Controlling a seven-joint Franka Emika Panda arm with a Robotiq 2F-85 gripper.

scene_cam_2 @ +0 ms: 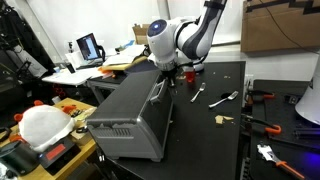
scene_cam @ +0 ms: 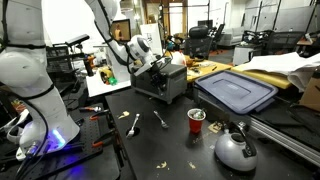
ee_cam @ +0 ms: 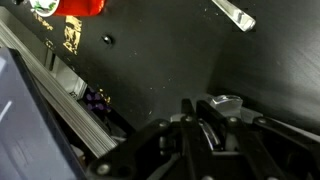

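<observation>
Fingers (ee_cam: 190, 122) of the end effector (ee_cam: 203, 118) stand drawn nearly together in the wrist view, with only a thin dark gap between them. A small silver metal tab (ee_cam: 226, 101) sits just beside them; whether they pinch it or merely touch it I cannot tell.

In both exterior views the end effector (scene_cam_2: 165, 78) is right at the upper edge of a grey sheet-metal box appliance (scene_cam_2: 125, 115), pointing down. The box (scene_cam: 165, 82) lies beside and against it. In an exterior view the box's long axis runs away from the end effector toward the camera, with a slotted vent on its near face. Its skin looks smooth, matte and hard-edged.

Around it spreads the black table (scene_cam: 170, 145), dull and speckled with crumbs. A red plastic cup (scene_cam: 196, 120) stands near the box, apart from it. 2 slim metal utensils (scene_cam: 133, 123) (scene_cam: 160, 119) lie flat on the table beside the cup. Farther off are a rounded silver kettle (scene_cam: 235, 148) and a flat blue plastic lid (scene_cam: 237, 90).
</observation>
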